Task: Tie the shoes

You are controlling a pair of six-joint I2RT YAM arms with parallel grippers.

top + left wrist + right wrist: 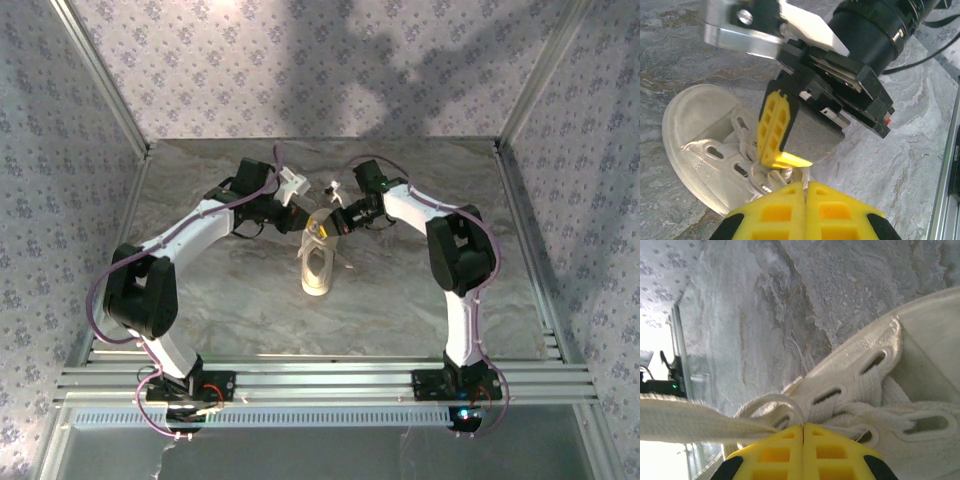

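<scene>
Overall: two arms reach inward from the near edge and meet over one small shoe at mid-table.
Table (pixel 430 300): grey marbled top, walled by pale flower-patterned panels (pixel 300 60), with a metal rail (pixel 330 380) along the near edge.
Sneaker (pixel 318 268): cream-white, resting on its sole near the middle of the table, its length running from far to near. It lies between the two claws, which both work at its far end.
Sneaker, left wrist view (pixel 695 125): pale rim and slotted eyelets sit just beyond the yellow pads.
Sneaker, right wrist view (pixel 920 350): the eyelet rows lie right against the claw tips.
Laces (pixel 700 421): flat and white, threaded through the eyelets. One band stretches from the left edge to the right claw's tips, and a small loop arches just above them.
Left claw (pixel 805 189): pads pressed together, a thin white strand of the laces (pixel 804 176) pinched at the seam — seen from above, it (pixel 303 218) hangs at the shoe's far end.
Right claw (pixel 803 429): pads pressed together, tips down among the laces — whether a strand is caught I cannot tell.
Right claw, left wrist view (pixel 789 159): tilted down, just above the left claw's tips, well within touching range of the eyelets.
Right claw, overhead (pixel 337 222): just right of the shoe's far end.
</scene>
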